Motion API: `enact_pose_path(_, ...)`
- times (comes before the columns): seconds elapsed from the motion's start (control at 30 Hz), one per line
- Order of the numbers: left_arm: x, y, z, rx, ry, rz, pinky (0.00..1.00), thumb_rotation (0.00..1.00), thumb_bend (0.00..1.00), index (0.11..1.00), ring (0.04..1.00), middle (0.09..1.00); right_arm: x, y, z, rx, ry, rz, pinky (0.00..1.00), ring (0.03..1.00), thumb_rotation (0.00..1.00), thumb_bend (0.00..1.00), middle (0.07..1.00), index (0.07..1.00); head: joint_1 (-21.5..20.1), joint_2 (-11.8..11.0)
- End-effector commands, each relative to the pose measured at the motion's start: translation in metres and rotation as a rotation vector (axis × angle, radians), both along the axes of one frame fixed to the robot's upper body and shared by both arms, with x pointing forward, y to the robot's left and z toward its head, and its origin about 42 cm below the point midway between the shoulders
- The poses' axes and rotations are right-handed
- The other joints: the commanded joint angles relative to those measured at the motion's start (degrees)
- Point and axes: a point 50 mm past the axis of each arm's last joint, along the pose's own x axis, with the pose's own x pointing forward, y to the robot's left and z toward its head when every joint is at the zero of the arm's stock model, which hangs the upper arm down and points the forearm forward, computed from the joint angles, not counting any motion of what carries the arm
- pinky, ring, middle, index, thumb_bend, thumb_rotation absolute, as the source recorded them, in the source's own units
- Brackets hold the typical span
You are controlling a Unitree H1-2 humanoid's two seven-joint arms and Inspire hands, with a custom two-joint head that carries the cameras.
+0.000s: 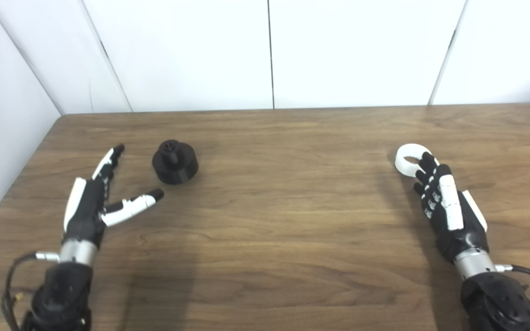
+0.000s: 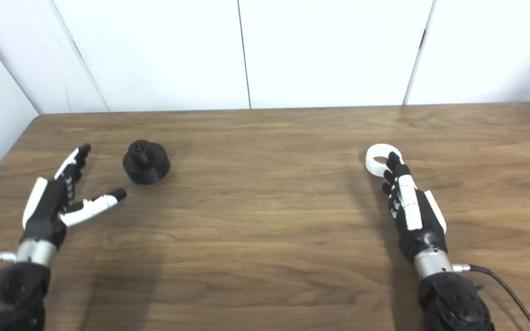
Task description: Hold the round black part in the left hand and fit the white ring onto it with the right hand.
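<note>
Both apart | black part point(image 1: 175, 162) beside left robot hand point(image 1: 91, 202) | white ring point(image 1: 410, 159) under right robot hand point(image 1: 449, 207) fingertips

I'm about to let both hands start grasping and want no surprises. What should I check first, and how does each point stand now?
1. Left hand open, thumb and fingers spread: ok.
2. Round black part upright on the table, free of the left hand: ok.
3. Clear path from left hand to the part: ok.
4. White ring lying flat on the table: ok.
5. Right hand gripping the ring: not ok; fingertips only overlap its near edge.
6. Right hand's fingers touching the ring: cannot tell.
</note>
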Motion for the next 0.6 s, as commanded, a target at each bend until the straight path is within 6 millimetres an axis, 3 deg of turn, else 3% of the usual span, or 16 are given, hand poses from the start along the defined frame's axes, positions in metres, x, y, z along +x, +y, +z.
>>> enact_pose_path(0.0,0.017,0.015,0.038,0.156,-0.038,-0.008,0.98,0.29,1.0,0.965,1.0,1.0,0.011,0.003,0.018,0.001,-0.094,0.028,1.0,1.0,1.0,0.53,1.0,0.986,0.02,0.06)
enact_pose_path(0.2,0.044,0.03,0.055,0.307,0.037,-0.017,1.0,0.27,1.0,0.95,1.0,0.994,0.011,0.004,0.018,0.002,-0.095,0.032,1.0,1.0,1.0,0.53,1.0,0.984,-0.35,0.15)
enact_pose_path(0.57,0.091,0.04,0.048,0.358,0.2,-0.069,1.0,0.24,1.0,0.928,1.0,0.988,0.009,0.0,0.022,-0.009,-0.097,0.02,1.0,1.0,1.0,0.55,1.0,0.98,-0.82,0.59)
